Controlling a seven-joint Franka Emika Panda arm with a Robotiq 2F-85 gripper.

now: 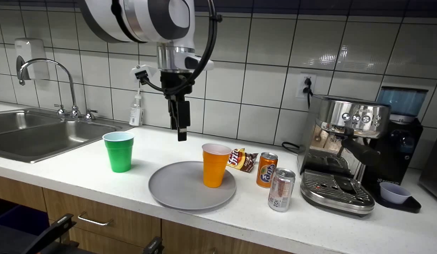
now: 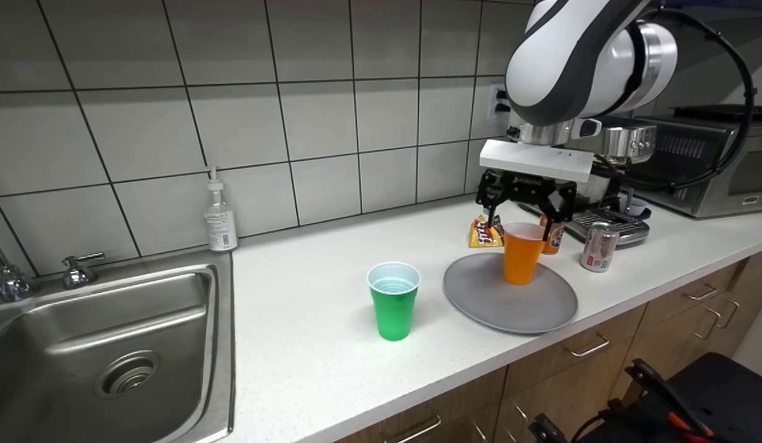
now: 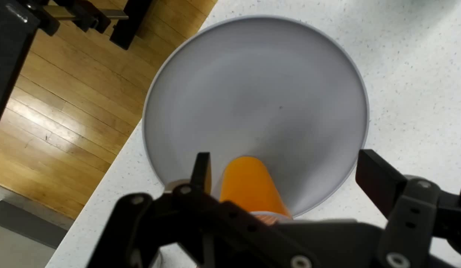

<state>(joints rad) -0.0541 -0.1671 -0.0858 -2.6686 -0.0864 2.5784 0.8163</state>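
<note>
The gripper (image 3: 285,167) hangs above the white countertop (image 2: 301,320), released, its jaws spread wide apart! Here's the orange plastic cup (image 1: 214,169), upright on the gray plate (image 1: 176,187), toward the side facing the espresso machine (image 1: 340,157), apart from those jaws. Beside the plate, look: a Fritos bag (image 1: 243,161), a Fanta can (image 1: 267,170) and a silver drink can (image 1: 282,190), near one another. There, between the sink (image 2: 221,344) and the plate, a green plastic cup (image 2: 394,314) stands upright on the countertop.
</note>
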